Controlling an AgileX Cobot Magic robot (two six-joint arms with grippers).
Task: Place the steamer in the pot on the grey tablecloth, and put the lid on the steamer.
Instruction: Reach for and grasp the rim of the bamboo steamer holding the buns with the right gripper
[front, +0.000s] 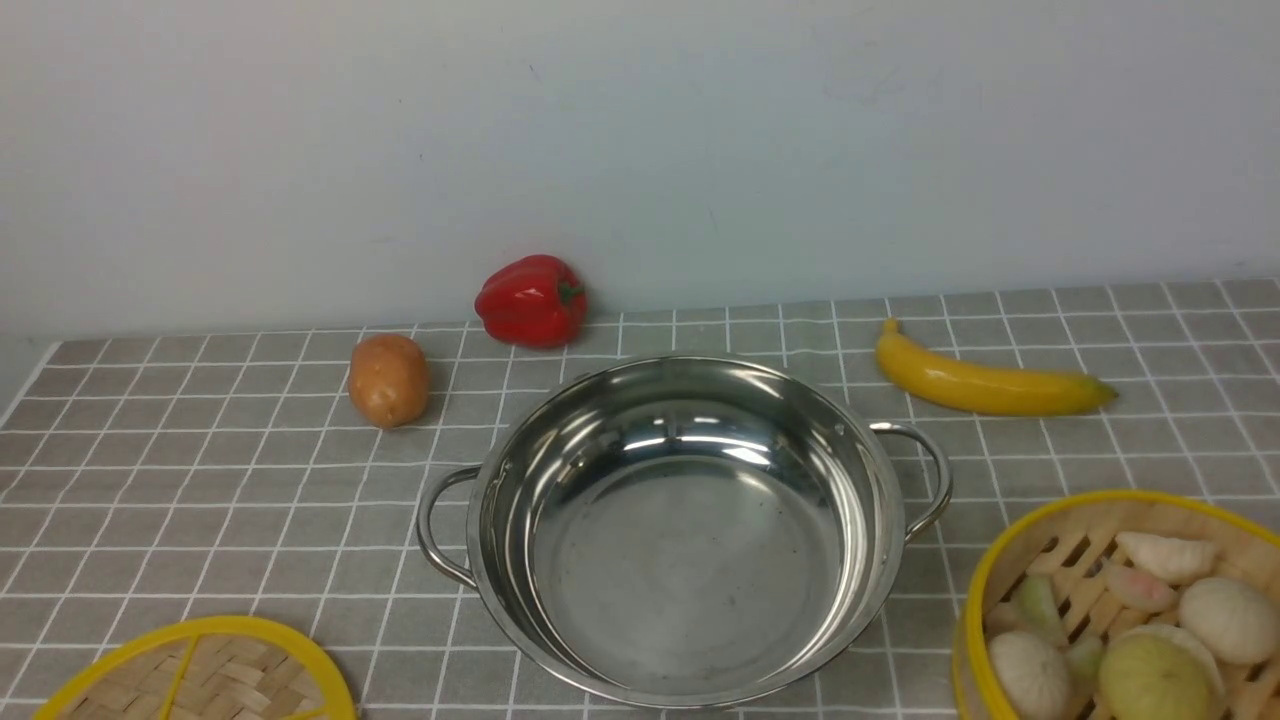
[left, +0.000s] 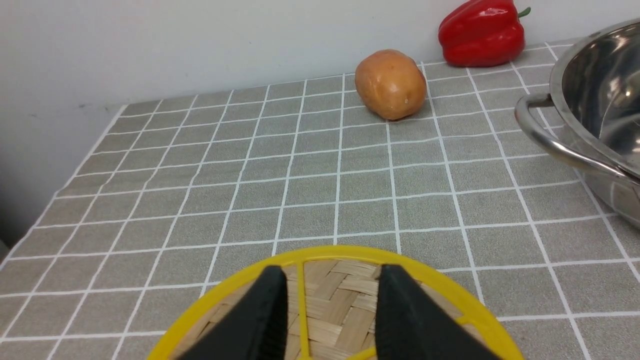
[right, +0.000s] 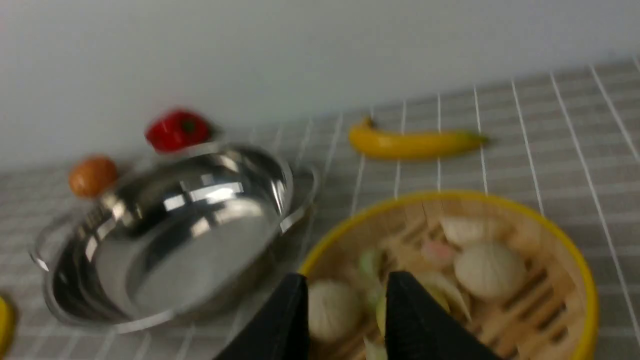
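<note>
The pot sits upright on the grey tablecloth that covers the tabletop. It is empty, its shiny floor bare, with one looped handle on each side.

The steamer stands on the cloth to the right of the pot and nearer the camera, close to the pot's right handle but apart from it. It holds several pale dumplings and buns on its slatted floor, one of them greenish. The lid lies flat on the cloth to the left of the pot, also nearer the camera and clear of the pot's rim.

Beyond the pot a potato lies to the left, a red pepper further back by the wall, and a banana to the right.

The left gripper hangs over the lid, its fingers spread, with the weave and a yellow spoke showing between them. In the blurred right wrist view the right gripper is over the near edge of the steamer, to the right of the pot. Its fingers are likewise spread, pinching nothing, with a bun visible in the gap.
</note>
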